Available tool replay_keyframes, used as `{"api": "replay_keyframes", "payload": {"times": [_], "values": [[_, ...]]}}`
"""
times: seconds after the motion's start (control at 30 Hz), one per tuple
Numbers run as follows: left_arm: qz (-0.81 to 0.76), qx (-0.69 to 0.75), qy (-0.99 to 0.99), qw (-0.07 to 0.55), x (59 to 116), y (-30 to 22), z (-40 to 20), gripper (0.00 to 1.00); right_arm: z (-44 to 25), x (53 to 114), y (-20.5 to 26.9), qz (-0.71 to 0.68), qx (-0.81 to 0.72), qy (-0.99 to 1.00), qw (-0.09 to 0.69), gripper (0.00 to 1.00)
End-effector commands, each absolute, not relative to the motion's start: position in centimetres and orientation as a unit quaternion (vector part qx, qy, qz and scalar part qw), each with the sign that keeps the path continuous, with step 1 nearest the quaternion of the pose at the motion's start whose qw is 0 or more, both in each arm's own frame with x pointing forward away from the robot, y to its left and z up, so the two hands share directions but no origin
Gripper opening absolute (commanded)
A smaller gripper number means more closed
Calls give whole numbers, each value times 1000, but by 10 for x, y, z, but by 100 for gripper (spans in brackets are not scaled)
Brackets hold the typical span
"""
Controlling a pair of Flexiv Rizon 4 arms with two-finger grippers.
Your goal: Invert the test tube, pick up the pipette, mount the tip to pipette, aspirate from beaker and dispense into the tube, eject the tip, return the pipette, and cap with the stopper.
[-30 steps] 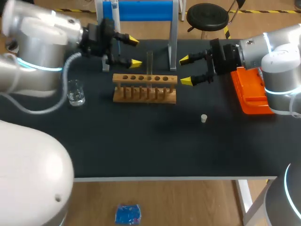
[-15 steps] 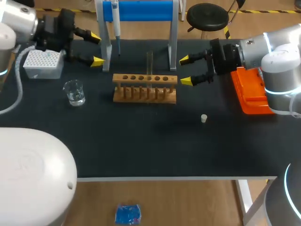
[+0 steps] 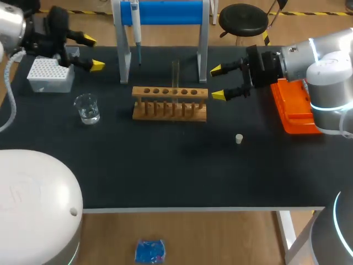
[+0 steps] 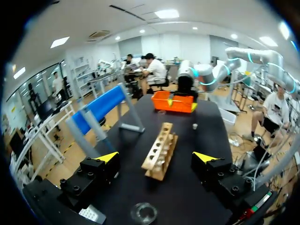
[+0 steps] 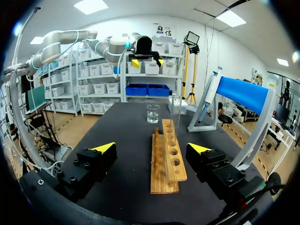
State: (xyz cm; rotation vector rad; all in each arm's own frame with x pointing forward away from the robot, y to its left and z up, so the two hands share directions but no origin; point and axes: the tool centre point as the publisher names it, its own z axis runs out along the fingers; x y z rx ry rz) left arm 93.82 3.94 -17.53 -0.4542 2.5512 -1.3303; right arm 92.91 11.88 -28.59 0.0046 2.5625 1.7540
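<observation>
1. Test tube (image 3: pixel 175 73): stands upright in the wooden rack (image 3: pixel 170 105), in a hole near its middle. Clear glass; the open end is up.
2. Handling (judged): light, stiff, slick and fragile. Best held on the bare length above the rack, with gentle pressure from two opposite sides, and lifted straight out before turning.
3. Right gripper (image 3: pixel 218 83): spread wide, empty, just beside the rack's right end.
4. Left gripper (image 3: pixel 92 53): spread wide, empty, well apart from the tube, near the tip box (image 3: pixel 51 75).
5. Pipette (image 3: pixel 136 30) hangs on the blue stand (image 3: pixel 165 11) behind the rack. Beaker (image 3: pixel 88 108) sits left of it and stopper (image 3: pixel 239 138) front-right.
</observation>
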Motion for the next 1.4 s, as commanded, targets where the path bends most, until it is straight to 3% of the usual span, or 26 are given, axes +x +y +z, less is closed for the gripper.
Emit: {"api": "replay_keyframes", "payload": {"times": [0.03,0.3,0.5,1.4], "values": [[-458,-199,856,131,953,85,-189,100,-286,928,119,564,2,825,19,100],[-443,-322,822,158,1001,167,-212,100,-286,928,119,564,2,825,19,100],[-423,-377,807,168,1019,200,-236,100,-286,928,119,564,2,825,19,100],[-418,-408,790,185,1027,214,-251,100,-286,928,119,564,2,825,19,100]]}}
